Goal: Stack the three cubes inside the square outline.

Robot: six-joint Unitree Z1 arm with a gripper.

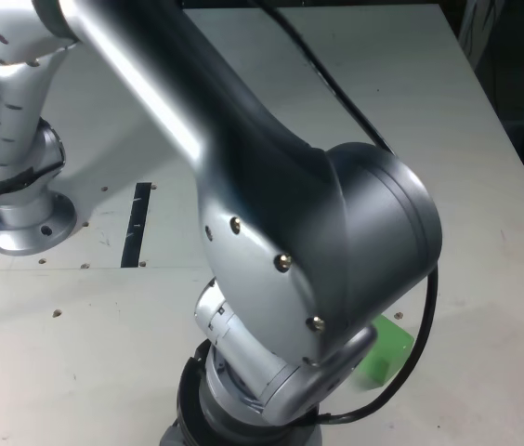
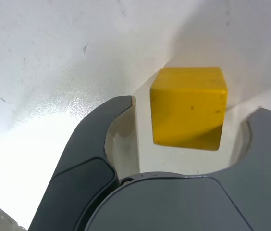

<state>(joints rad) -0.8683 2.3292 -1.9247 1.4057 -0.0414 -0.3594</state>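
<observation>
With the gripper [image 2: 193, 107] spread, has the yellow cube [image 2: 188, 113] between the fingers, not visibly clamped. Looks light, stiff, perhaps slightly slick; best taken squarely by opposite flat sides. Shows bare tabletop [image 2: 44, 53] around its edges, likely room for closing; watch the green cube [image 1: 389, 353] beyond the arm [image 1: 290, 223].

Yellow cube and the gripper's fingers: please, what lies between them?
Nothing solid: the wrist view shows only bare table between the fingers and the yellow cube.
</observation>
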